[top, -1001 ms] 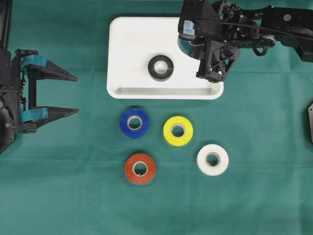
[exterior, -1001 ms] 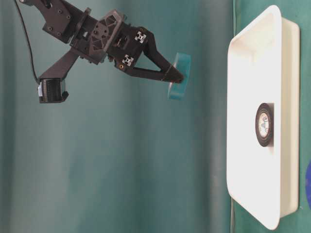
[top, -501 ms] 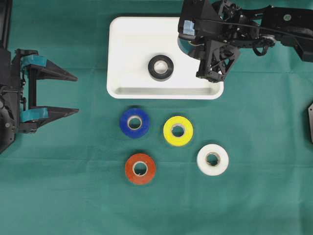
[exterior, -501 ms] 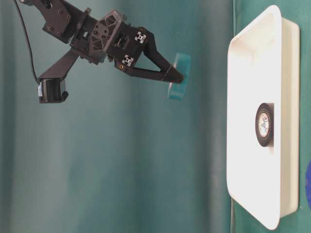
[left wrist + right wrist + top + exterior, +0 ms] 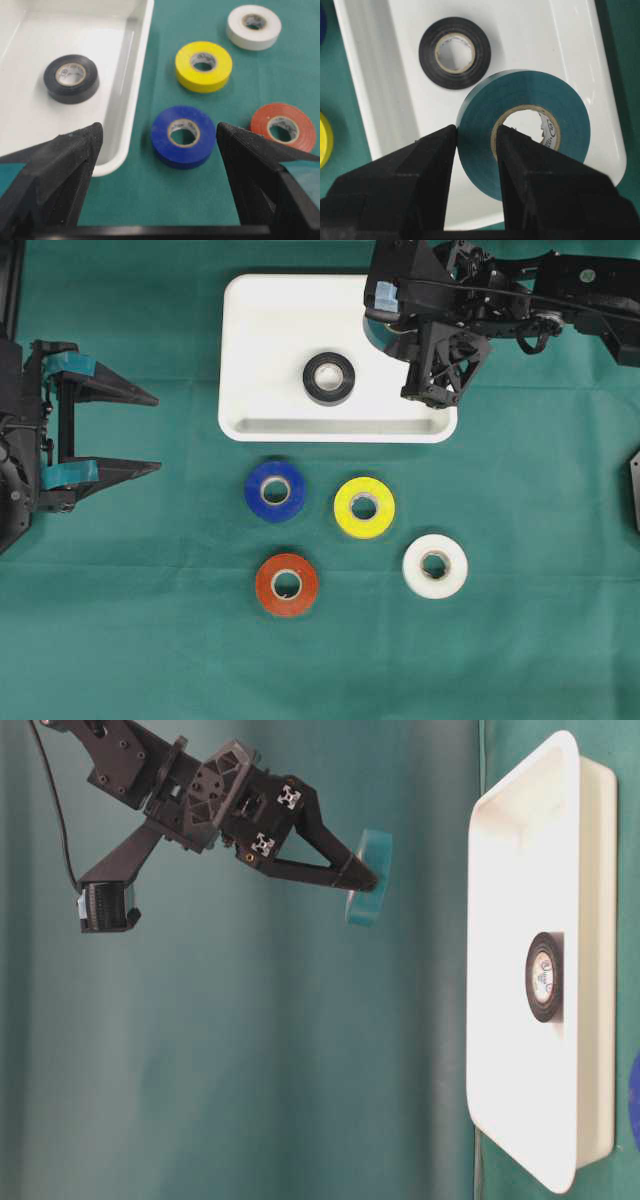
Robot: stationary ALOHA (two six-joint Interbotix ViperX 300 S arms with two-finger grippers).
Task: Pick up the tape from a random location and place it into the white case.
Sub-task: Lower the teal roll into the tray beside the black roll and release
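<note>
While left fingers (image 5: 150, 432) gape wide, right fingers (image 5: 440, 165), hidden overhead, pinch green tape (image 5: 530, 125).

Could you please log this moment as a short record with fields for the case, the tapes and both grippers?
white case: holds the black tape, lying flat
green tape: pinched through its wall by the right gripper, held above the case
on the cloth: blue tape, yellow tape, orange tape, white tape
left gripper: open, empty, off to the left of the case
</note>
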